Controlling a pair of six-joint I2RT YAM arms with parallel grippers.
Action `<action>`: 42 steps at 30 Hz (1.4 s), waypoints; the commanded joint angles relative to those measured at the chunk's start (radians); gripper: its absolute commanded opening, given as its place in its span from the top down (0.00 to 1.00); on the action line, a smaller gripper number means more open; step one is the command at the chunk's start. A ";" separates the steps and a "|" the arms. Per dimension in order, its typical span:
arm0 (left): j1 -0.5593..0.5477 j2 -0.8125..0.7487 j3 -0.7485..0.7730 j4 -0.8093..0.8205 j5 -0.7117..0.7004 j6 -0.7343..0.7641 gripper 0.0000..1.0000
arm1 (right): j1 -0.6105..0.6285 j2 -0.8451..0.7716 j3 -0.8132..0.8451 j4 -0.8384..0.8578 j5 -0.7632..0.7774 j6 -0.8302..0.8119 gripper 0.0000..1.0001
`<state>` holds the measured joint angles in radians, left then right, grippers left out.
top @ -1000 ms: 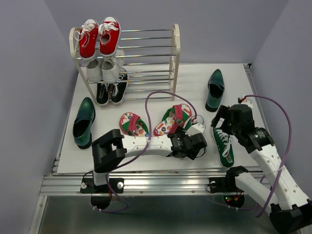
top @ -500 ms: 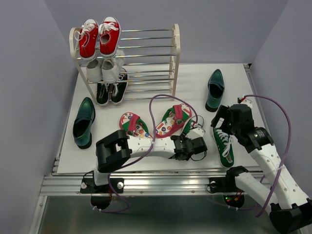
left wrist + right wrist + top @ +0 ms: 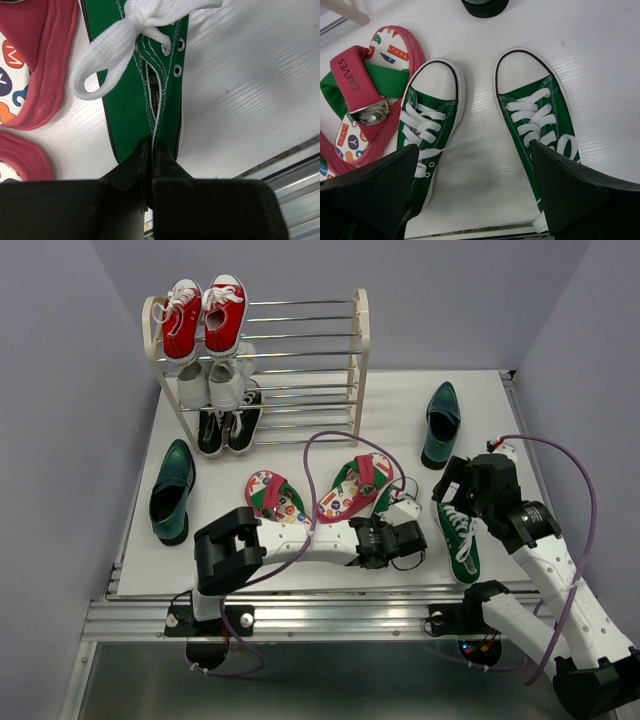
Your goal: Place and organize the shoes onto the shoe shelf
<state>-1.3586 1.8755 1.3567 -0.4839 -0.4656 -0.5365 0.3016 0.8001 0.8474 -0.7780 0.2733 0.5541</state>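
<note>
My left gripper (image 3: 151, 148) is shut on the heel-side upper of a green sneaker (image 3: 134, 102) with white laces, its two fingers pinching the fabric. From above, this gripper (image 3: 398, 532) covers most of that sneaker (image 3: 388, 498). The second green sneaker (image 3: 461, 541) lies to its right. My right gripper (image 3: 477, 197) hangs open above the gap between both sneakers (image 3: 431, 120) (image 3: 536, 112). Two pink-red flip-flops (image 3: 272, 494) (image 3: 352, 485) lie mid-table. One teal dress shoe (image 3: 172, 490) lies at the left, another (image 3: 440, 423) at the right. The shoe shelf (image 3: 359, 350) stands at the back.
On the shelf's left side sit red sneakers (image 3: 203, 315) on top, white sneakers (image 3: 214, 382) in the middle and black sneakers (image 3: 228, 426) at the bottom. A purple cable (image 3: 330, 445) loops over the flip-flops. The table's front rail (image 3: 330, 615) runs close in front of the left gripper.
The left gripper's fingers have closed from wide open onto the green sneaker's upper. The left arm shifted slightly. The right arm has stayed still and open.
</note>
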 commanded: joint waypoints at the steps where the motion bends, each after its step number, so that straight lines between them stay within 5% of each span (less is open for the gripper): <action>1: -0.008 -0.128 0.016 0.031 -0.100 -0.020 1.00 | 0.002 -0.010 -0.002 0.006 -0.009 -0.003 0.00; 26: 0.029 -0.472 -0.131 -0.094 -0.280 -0.097 1.00 | 0.002 0.016 0.004 0.025 0.001 -0.006 0.00; 42: 0.386 -0.590 -0.294 0.217 -0.169 0.177 1.00 | 0.002 0.112 -0.002 0.048 0.021 0.000 0.00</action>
<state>-1.0149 1.3190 1.0550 -0.4080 -0.6033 -0.4580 0.3016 0.8871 0.8368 -0.7734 0.2726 0.5537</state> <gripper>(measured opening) 0.132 0.995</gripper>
